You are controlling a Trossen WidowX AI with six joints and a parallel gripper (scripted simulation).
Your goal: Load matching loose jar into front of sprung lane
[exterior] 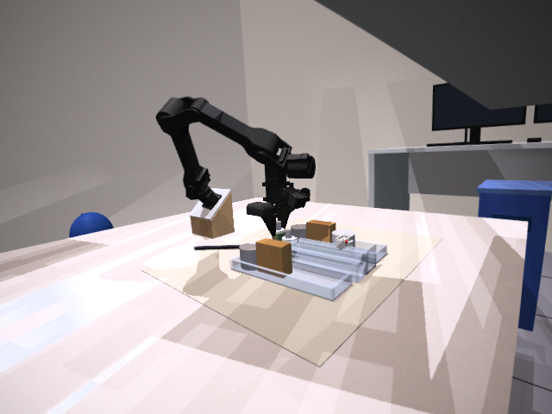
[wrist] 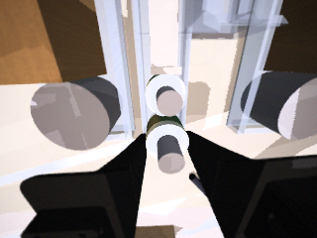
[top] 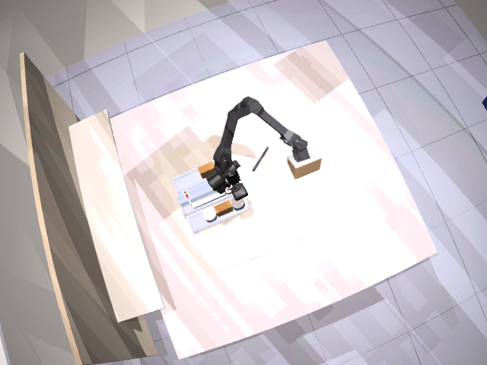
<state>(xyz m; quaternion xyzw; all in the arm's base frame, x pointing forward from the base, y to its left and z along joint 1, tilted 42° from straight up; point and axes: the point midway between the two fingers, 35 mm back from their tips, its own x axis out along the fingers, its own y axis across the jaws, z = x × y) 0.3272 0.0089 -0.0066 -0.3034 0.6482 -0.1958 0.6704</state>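
My gripper (exterior: 279, 231) (wrist: 165, 136) is shut on a green jar with a white lid and grey knob (wrist: 171, 163). It holds the jar upright at the front end of the sprung lane. The matching lane jar (exterior: 288, 239) (wrist: 165, 88) stands directly behind it in the narrow clear lane (wrist: 141, 64); in the wrist view they look touching or nearly so. The pusher plate is hidden behind the lane jar. A white strip (top: 208, 199) (wrist: 164, 40) runs back along the lane. The held jar's base and the low front stop are hidden, so whether it stands on the floor cannot be told.
Side lanes flank the sprung lane, holding orange blocks (top: 223, 208) (exterior: 273, 256) and wide grey-topped cylinders (top: 237, 203) (exterior: 247, 256) (wrist: 69, 116). A white round jar (top: 209, 214) stands in one. A dark rod (top: 260, 158) (exterior: 216, 247) lies in front. A red-marked piece (top: 186, 195) (exterior: 345, 241) is at the lane's rear.
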